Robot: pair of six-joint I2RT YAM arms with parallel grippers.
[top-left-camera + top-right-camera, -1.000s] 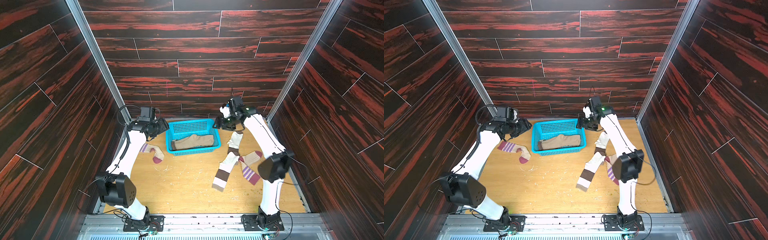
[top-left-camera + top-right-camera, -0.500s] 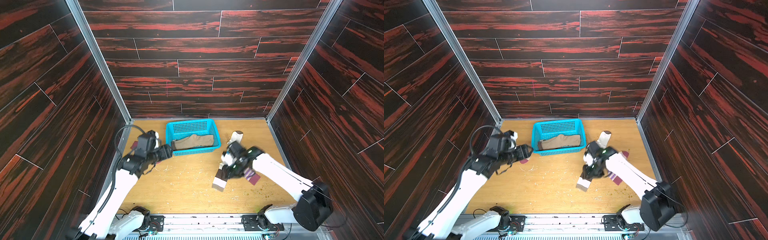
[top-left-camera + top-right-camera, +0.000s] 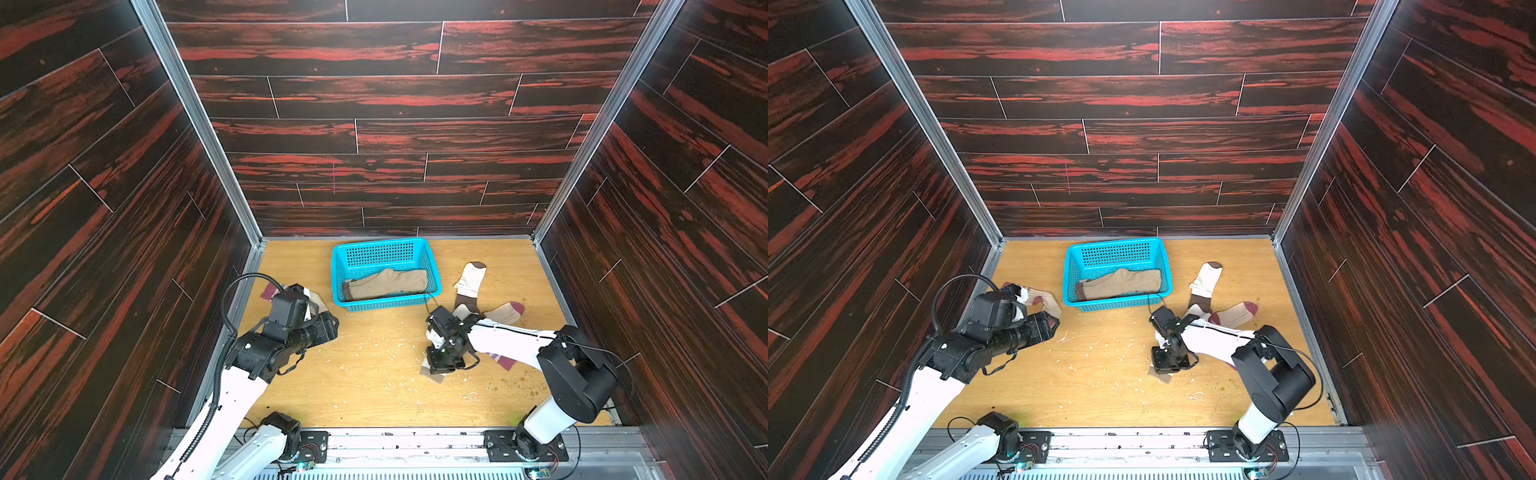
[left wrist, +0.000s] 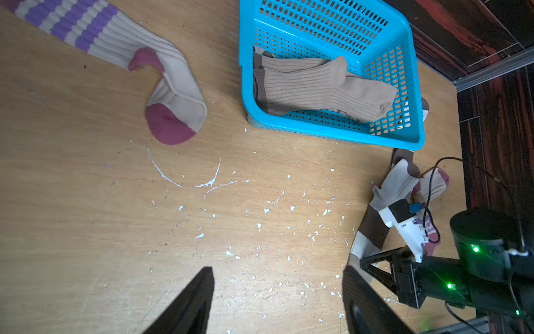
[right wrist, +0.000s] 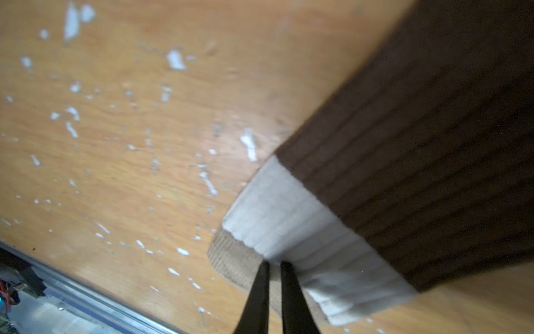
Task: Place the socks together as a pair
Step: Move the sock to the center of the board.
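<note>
Brown and white ribbed fabric fills the right wrist view, where the right gripper has its two dark fingers drawn almost together, their tips pinching the white band at the cuff end of a white sock with brown bands. In a top view this gripper points down at the wooden tabletop, with only the end of the sock showing beneath it on the near right part of the table. A second banded sock lies flat farther back, just right of the blue plastic basket, its brown end close to the right arm. A cream sock with a maroon toe lies beside it, partly under that arm. Two ribbed tan socks rest one on the other inside the basket. On the left side, the left gripper hangs over bare wood with its fingers spread well apart and nothing between them. Another cream sock, with purple stripes and a maroon toe and heel, lies folded on the table left of the basket, apart from this gripper. White flecks and a curved scratch mark the wood between the two arms.
</note>
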